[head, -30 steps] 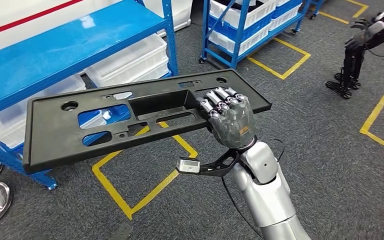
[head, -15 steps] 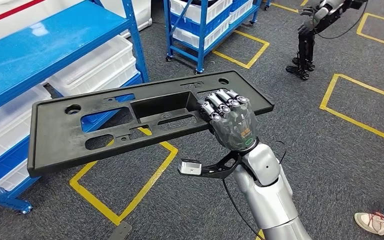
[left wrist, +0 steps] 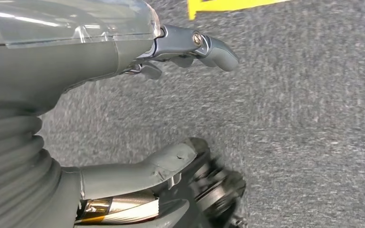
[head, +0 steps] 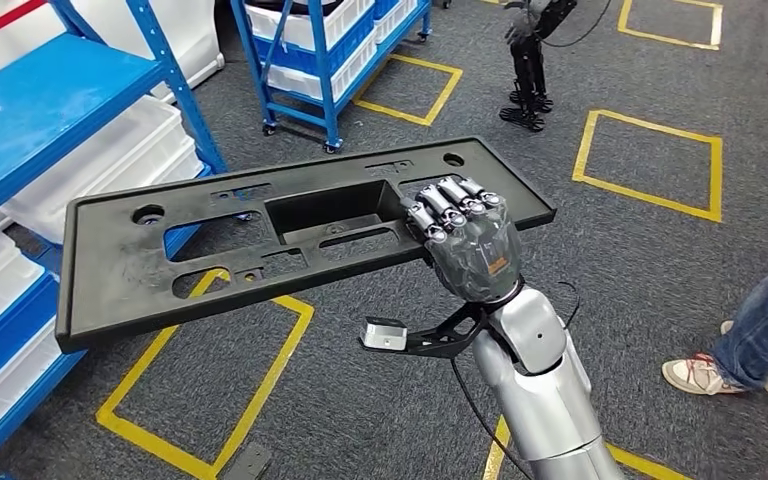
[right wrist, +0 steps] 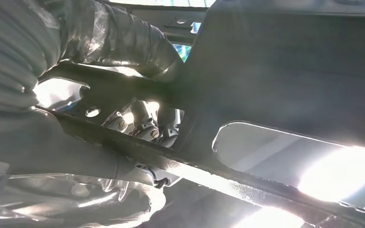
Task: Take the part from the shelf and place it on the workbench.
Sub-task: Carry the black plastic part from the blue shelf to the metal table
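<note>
Now your whole view has swung: the blue shelf (head: 50,90) slides off toward the left edge, and a person's leg and shoe (head: 750,340) have come in at the right. That is the camera turning, not the things moving. The right hand (head: 465,240) keeps its fingers curled over the rim of the black part (head: 260,240), which sits flat and clear of the shelf, held out over the grey floor (head: 660,250). Your left hand (left wrist: 123,95) hangs by the floor, fingers apart, holding nothing. I judge you are mid-carry; no bench is in sight yet, so keep turning and mind the person.
</note>
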